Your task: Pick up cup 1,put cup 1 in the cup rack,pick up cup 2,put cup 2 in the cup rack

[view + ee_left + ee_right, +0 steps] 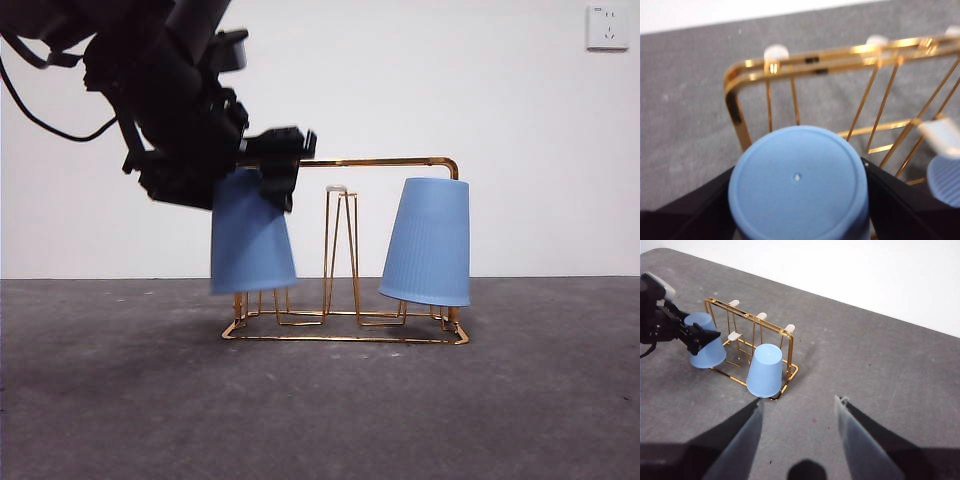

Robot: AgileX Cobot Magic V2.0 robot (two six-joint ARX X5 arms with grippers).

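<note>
Left claw (pixel 262 170): mine, closed on the upturned base end of cup 2 (pixel 251 233), 1 black jaw pressed to each side of it; the arm enters the front view from the upper corner, big and dark.
Cup 2: light blue, upside down, mouth facing the tabletop (pixel 120 400). It hangs at one end of the cup rack (pixel 345 325), its rim just above the rack's base wires. I think a prong runs up inside it, but the cup wall hides that, so I cannot be sure.
Cup 2 from my left wrist: its round flat bottom (pixel 799 184) fills the space between my 2 jaws, with the rack's gold handle frame (pixel 840 55) just beyond it.
Cup 1 (pixel 427 242): same blue, upside down, tilted a little, sitting over the prongs at the rack's other end; nothing grips it.
Cup rack: gold wire, rectangular base flat on the tabletop, arched handle frame across the top, white-tipped prongs standing bare between the 2 cups.
Right claw (pixel 799 412): also mine, jaws about half open, holding nothing, hovering above the grey tabletop well apart from the rack.
Background: white wall (pixel 500 100) with a socket (pixel 607 27) at the upper corner.
</note>
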